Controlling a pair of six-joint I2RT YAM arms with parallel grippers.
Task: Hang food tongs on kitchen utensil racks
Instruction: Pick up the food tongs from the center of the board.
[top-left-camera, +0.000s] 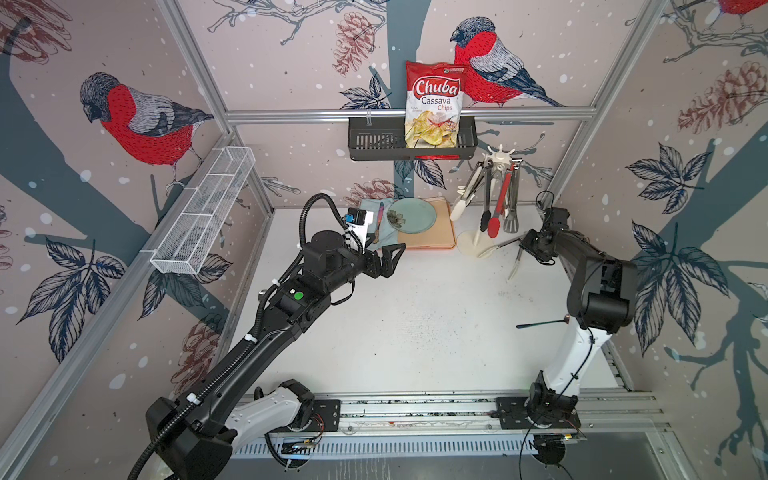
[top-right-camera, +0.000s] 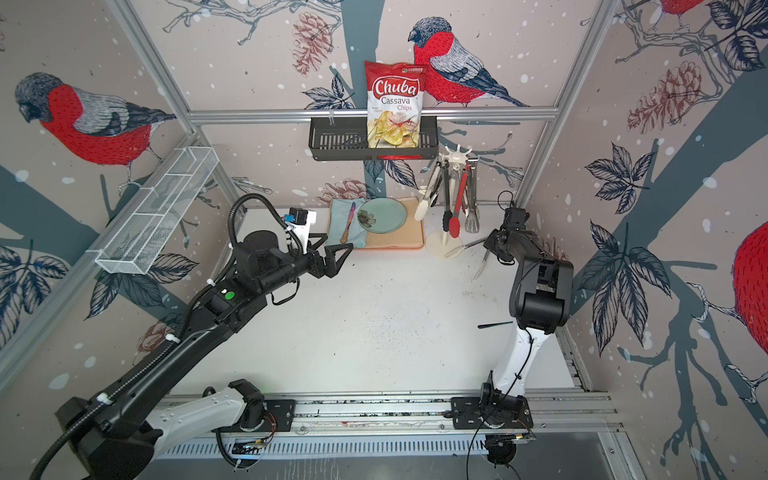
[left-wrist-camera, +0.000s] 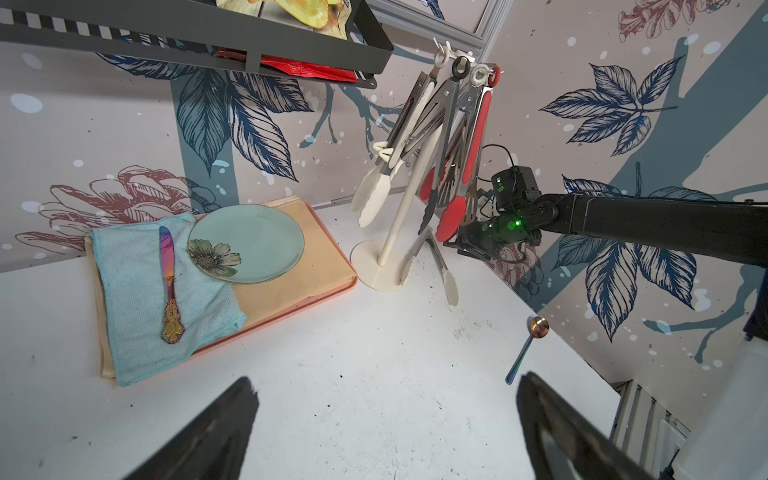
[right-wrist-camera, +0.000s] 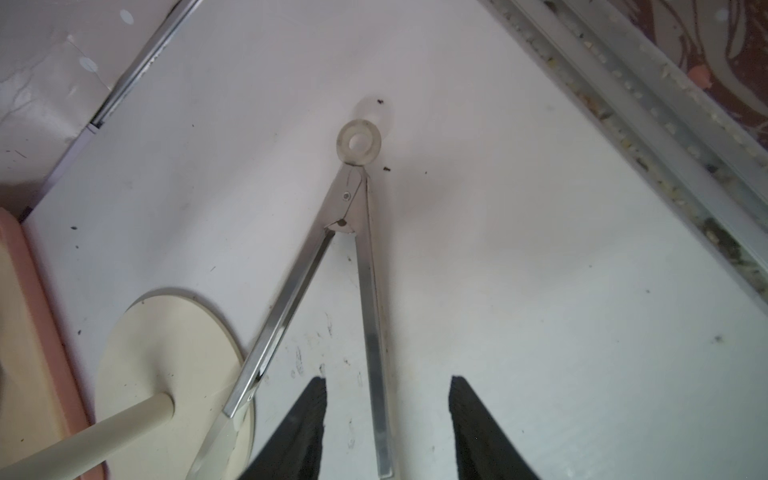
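Up on the back rail, the black slotted basket (top-left-camera: 361, 143) holds a chips bag (top-left-camera: 434, 104). The peach tray (left-wrist-camera: 324, 257) carries a blue cloth (left-wrist-camera: 133, 291) with a knife (left-wrist-camera: 168, 286) on it, and a green plate (left-wrist-camera: 257, 245). Four hanging tongs (top-left-camera: 498, 208) dangle from the cream rack (top-left-camera: 500, 154). The loose tongs (right-wrist-camera: 348, 195) lie splayed on the table (one arm resting across the rack's base). The other arm runs between the parted fingers of the right gripper (right-wrist-camera: 386, 379), touching neither. The left gripper (left-wrist-camera: 385, 377) gapes wide, holding nothing.
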